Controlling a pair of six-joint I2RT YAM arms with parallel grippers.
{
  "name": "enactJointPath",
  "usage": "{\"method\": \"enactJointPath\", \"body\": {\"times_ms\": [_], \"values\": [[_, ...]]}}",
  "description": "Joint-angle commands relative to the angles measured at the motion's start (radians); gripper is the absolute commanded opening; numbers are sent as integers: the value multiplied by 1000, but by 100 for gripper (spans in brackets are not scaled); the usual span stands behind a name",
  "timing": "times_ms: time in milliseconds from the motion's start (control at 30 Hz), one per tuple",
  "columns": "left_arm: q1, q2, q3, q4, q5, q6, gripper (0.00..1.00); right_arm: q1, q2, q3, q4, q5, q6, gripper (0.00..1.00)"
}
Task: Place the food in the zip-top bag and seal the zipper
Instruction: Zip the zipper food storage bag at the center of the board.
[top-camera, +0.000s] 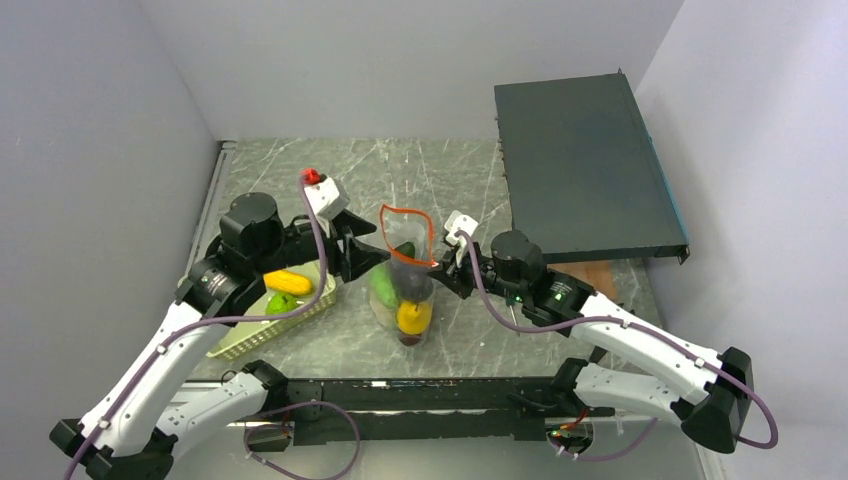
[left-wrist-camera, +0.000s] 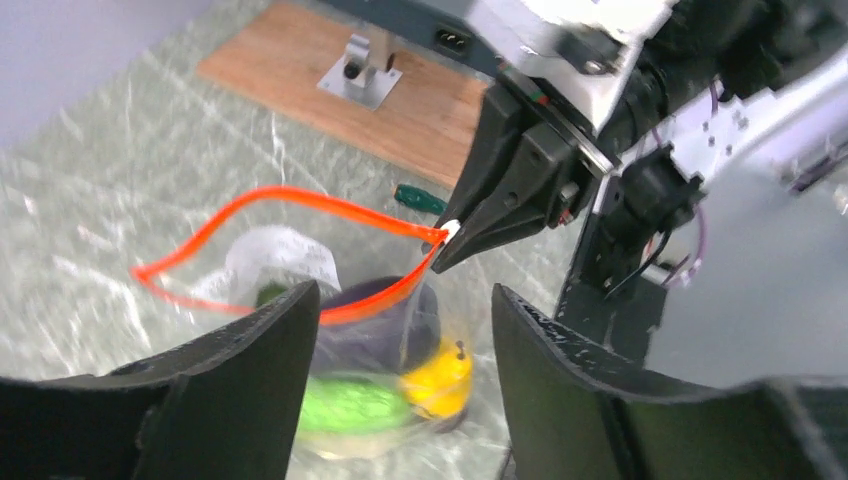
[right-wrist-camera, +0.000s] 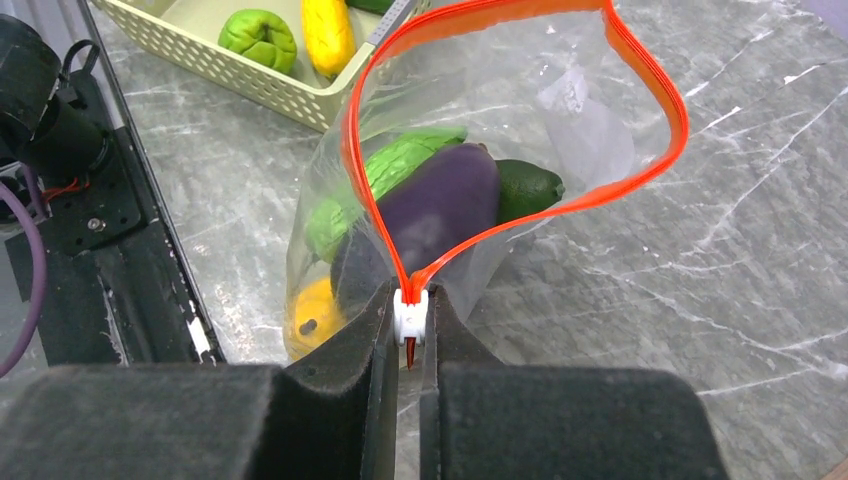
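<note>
**Zipper pinched, bag mouth wide open**

My right hand (right-wrist-camera: 410, 335) is clenched on the white slider tab (right-wrist-camera: 411, 312) of the zipper (right-wrist-camera: 350, 150), a grip the right wrist view shows clearly. There the zip-top bag (right-wrist-camera: 590, 120) stands on the worktop (right-wrist-camera: 700, 250) holding purple, green and yellow food (right-wrist-camera: 440, 205), with three more pieces in the basket (right-wrist-camera: 260, 85). My left hand (left-wrist-camera: 405, 300) is released, fingers spread before the bag. Its view shows a green-handled screwdriver (left-wrist-camera: 420, 198).
</note>
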Motion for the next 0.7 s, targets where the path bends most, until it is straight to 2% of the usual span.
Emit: {"method": "enactJointPath", "body": {"times_ms": [0,67,200,400,667], "values": [[-17,-9,-55,208,239,318,71,-1,-45,16,81,-20,-5,0],[-31,-5,-111,308,283,391,80,-1,-55,2,99,-43,-12,0],[-51,70,-104,316,339,530,84,-1,-37,21,74,-89,-33,0],[-91,196,-15,169,447,700,87,-1,-8,94,7,-192,-74,0],[-104,293,35,21,657,774,87,0,22,169,-70,-256,-117,0]]}}
